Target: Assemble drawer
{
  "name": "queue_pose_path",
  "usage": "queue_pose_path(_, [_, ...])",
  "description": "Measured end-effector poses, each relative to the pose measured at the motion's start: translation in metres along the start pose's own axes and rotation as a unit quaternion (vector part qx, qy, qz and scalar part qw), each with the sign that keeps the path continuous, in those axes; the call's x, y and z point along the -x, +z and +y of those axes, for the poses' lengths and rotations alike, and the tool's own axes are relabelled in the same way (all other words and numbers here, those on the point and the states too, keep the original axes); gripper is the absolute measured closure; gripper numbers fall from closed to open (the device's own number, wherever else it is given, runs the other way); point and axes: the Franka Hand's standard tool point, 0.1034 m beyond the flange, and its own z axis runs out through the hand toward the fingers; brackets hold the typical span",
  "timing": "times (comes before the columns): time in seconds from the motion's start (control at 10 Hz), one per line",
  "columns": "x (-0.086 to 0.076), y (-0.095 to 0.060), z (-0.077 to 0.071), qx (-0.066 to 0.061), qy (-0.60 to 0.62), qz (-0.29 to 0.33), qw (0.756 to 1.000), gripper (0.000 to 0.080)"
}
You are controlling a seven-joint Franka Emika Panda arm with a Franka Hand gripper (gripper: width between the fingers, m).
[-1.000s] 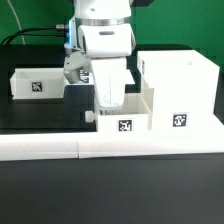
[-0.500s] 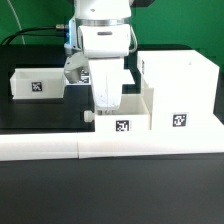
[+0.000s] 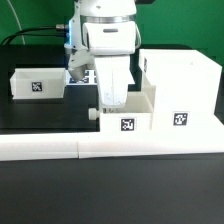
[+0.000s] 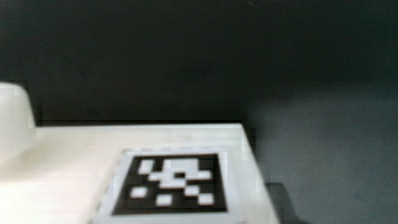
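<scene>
The large white casing (image 3: 180,85) stands at the exterior view's right, with a tag on its front. A small open-top tray (image 3: 110,123) with a tag sits right against its left side. My gripper (image 3: 112,101) reaches down into this tray, and its fingers appear closed on the tray's wall; the fingertips are hidden. The wrist view shows the tray's white surface (image 4: 107,142) and its tag (image 4: 175,183) close up, with no fingers in sight. The second small tray (image 3: 35,84) rests apart at the exterior view's left.
Long low white bars (image 3: 100,148) run along the front of the black table. Black cables (image 3: 30,38) lie at the back left. A blurred white rounded shape (image 4: 15,120) shows at the edge of the wrist view.
My gripper and the small tray have shifted a little toward the exterior view's right, closer to the casing. The other tray has not moved; the casing has shifted slightly to the right.
</scene>
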Motion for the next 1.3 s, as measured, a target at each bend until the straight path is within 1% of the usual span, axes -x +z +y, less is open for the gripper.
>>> queue_pose_path(0.4, [-0.0005, 0.0032, -0.0018, -0.002, -0.001, 0.001, 1.0, 0.0757])
queue_pose_path(0.7, [-0.0062, 0.0056, -0.0006, 0.002, -0.027, 0.005, 1.0, 0.0757])
queue_pose_path(0.8, [-0.0061, 0.0055, 0.0001, 0.0, -0.029, 0.004, 1.0, 0.0757])
queue_pose_path(1.1, [-0.0058, 0.0055, 0.0008, 0.0, -0.026, 0.004, 1.0, 0.0757])
queue_pose_path(1.2, [-0.0057, 0.0055, 0.0008, 0.0, -0.026, 0.004, 1.0, 0.0655])
queue_pose_path(1.3, [-0.0059, 0.0036, 0.0011, 0.001, -0.015, 0.004, 1.0, 0.0655])
